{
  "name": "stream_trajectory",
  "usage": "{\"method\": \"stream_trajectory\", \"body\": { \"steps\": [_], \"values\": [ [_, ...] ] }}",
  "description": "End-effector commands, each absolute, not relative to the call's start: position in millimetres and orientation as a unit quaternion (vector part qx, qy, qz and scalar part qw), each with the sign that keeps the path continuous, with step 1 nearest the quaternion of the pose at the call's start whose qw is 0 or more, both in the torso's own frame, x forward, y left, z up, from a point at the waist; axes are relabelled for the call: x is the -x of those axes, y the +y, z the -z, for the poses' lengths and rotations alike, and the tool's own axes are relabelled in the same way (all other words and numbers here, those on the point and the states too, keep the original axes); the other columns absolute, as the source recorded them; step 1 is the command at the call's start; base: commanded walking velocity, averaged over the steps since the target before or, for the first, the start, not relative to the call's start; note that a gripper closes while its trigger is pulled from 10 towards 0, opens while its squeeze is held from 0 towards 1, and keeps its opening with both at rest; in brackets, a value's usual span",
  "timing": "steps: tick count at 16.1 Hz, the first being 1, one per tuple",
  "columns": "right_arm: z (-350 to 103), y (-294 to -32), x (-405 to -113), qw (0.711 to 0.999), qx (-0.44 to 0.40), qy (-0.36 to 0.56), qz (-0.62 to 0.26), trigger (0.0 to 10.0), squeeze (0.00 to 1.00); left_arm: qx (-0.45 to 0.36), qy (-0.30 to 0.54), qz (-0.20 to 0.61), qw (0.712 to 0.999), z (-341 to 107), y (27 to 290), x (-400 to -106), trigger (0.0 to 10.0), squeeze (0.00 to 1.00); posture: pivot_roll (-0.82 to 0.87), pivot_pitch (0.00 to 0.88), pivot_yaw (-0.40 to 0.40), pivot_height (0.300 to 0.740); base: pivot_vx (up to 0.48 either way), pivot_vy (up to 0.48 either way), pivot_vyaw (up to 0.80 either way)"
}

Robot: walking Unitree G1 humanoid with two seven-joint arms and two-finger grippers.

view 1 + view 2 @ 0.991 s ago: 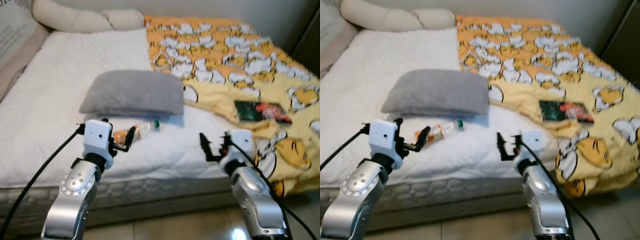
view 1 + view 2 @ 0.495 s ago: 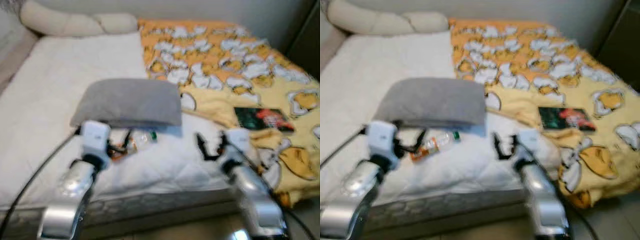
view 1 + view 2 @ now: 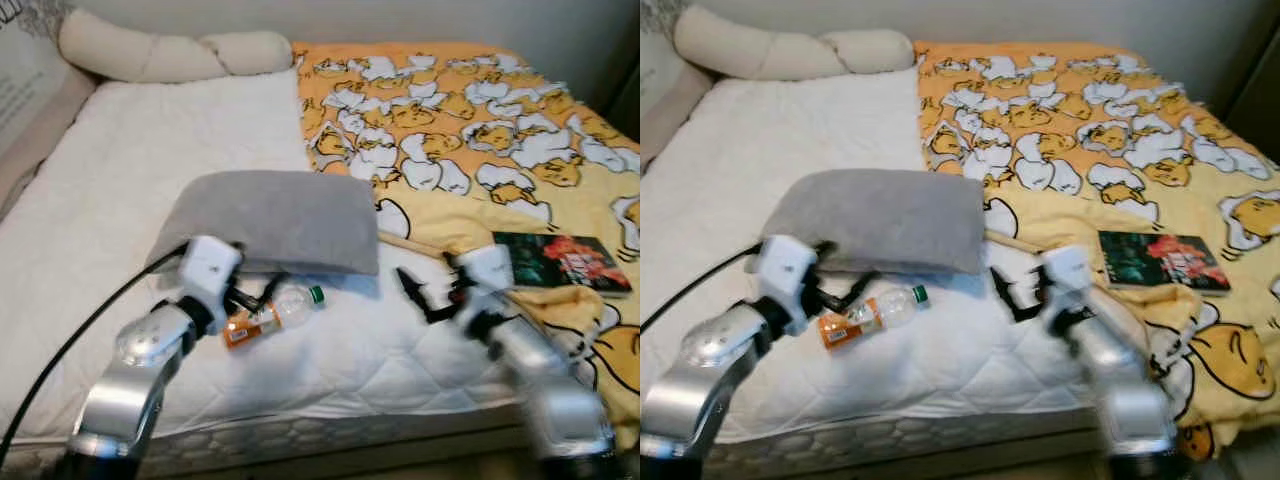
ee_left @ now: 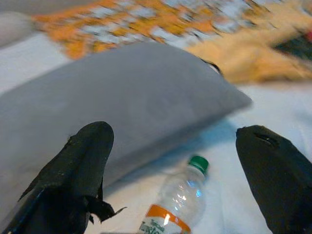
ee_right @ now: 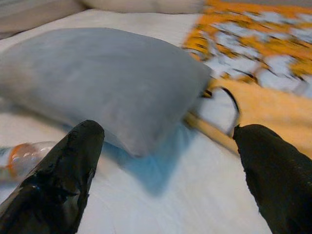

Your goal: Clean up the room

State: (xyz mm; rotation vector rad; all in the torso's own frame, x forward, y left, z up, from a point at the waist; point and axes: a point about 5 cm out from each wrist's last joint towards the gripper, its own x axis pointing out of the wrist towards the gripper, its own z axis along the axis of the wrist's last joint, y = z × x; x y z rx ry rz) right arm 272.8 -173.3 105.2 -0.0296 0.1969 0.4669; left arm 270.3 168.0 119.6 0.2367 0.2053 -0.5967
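Observation:
A clear plastic bottle (image 3: 272,314) with an orange label and green cap lies on its side on the white mattress (image 3: 120,190), just in front of a grey pillow (image 3: 272,219). My left gripper (image 3: 252,296) is open right at the bottle's label end, and the bottle (image 4: 178,201) lies between and just beyond its fingers. My right gripper (image 3: 418,297) is open over the mattress to the right of the bottle, facing the pillow (image 5: 107,80). A dark book (image 3: 560,262) lies on the yellow duck-print blanket (image 3: 470,130).
The blanket covers the right half of the bed and hangs over its front corner. A long cream bolster (image 3: 170,55) lies along the head end. A wall or headboard (image 3: 25,90) borders the bed on the left. The mattress front edge (image 3: 330,440) is near my arms.
The camera has moved closer to the bed and looks further over it. Both grippers now reach over the mattress, the left one drawn in close beside the bottle.

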Motion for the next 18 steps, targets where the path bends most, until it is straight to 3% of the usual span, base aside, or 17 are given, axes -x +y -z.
{"method": "stream_trajectory", "body": {
  "steps": [1, 3, 5, 10, 11, 12, 13, 14, 15, 16, 18],
  "values": [
    [-111.3, -162.3, -274.2, 0.955, 0.009, 0.094, -0.28, 10.0, 0.0, -0.121, 0.121, 0.31, 0.935, -114.2, 176.3, -272.9, 10.0, 0.0, 0.01, 0.0, 0.013, 0.74, 0.0, 0.0, 0.0],
    [-114.2, -167.4, -272.2, 0.937, 0.044, 0.113, -0.328, 10.0, 0.0, -0.142, 0.147, 0.355, 0.912, -110.4, 179.2, -282.7, 10.0, 0.0, -0.01, 0.0, 0.025, 0.74, 0.0, 0.0, 0.0],
    [-117.7, -175.3, -265.9, 0.898, 0.096, 0.164, -0.397, 10.0, 0.0, -0.175, 0.203, 0.43, 0.862, -103.7, 181.1, -298.3, 10.0, 0.0, -0.04, 0.0, 0.045, 0.74, 0.0, 0.0, 0.0],
    [-128.6, -171.9, -268.1, 0.861, 0.131, 0.194, -0.452, 10.0, 0.0, -0.193, 0.254, 0.45, 0.834, -93.8, 174.8, -328.5, 10.0, 0.0, -0.07, 0.0, 0.063, 0.74, 0.0, 0.0, 0.0],
    [-129.2, -170.0, -265.4, 0.851, 0.134, 0.201, -0.466, 10.0, 0.0, -0.193, 0.262, 0.451, 0.831, -91.2, 174.6, -331.8, 2.1, 0.0, -0.07, 0.0, 0.063, 0.74, 0.0, 0.0, 0.0],
    [-129.6, -170.0, -264.3, 0.846, 0.137, 0.206, -0.471, 10.0, 0.0, -0.201, 0.26, 0.45, 0.831, -89.9, 174.8, -335.0, 0.0, 0.0, -0.07, 0.0, 0.06, 0.74, 0.0, 0.0, 0.0],
    [-129.7, -170.3, -264.2, 0.846, 0.138, 0.207, -0.472, 10.0, 0.0, -0.207, 0.258, 0.447, 0.831, -89.7, 174.9, -336.2, 0.0, 0.0, -0.07, 0.0, 0.059, 0.74, 0.0, 0.0, 0.0],
    [-130.4, -170.5, -264.6, 0.844, 0.14, 0.211, -0.473, 10.0, 0.0, -0.217, 0.259, 0.443, 0.83, -88.2, 175.3, -339.1, 10.0, 0.0, -0.07, 0.0, 0.053, 0.74, 0.0, 0.0, 0.0],
    [-130.4, -170.0, -264.7, 0.842, 0.143, 0.213, -0.475, 10.0, 0.0, -0.216, 0.264, 0.444, 0.828, -86.7, 175.3, -339.7, 10.0, 0.0, -0.07, 0.0, 0.052, 0.74, 0.0, 0.0, 0.0],
    [-130.4, -168.9, -264.5, 0.838, 0.147, 0.217, -0.478, 10.0, 0.0, -0.215, 0.273, 0.45, 0.822, -84.3, 175.1, -340.1, 10.0, 1.0, -0.07, 0.0, 0.052, 0.74, 0.0, 0.0, 0.0],
    [-130.2, -166.7, -263.2, 0.832, 0.15, 0.223, -0.485, 10.0, 0.0, -0.22, 0.285, 0.472, 0.805, -81.4, 174.0, -338.5, 10.0, 1.0, -0.08, 0.0, 0.053, 0.74, 0.0, 0.0, 0.0]
  ]
}}
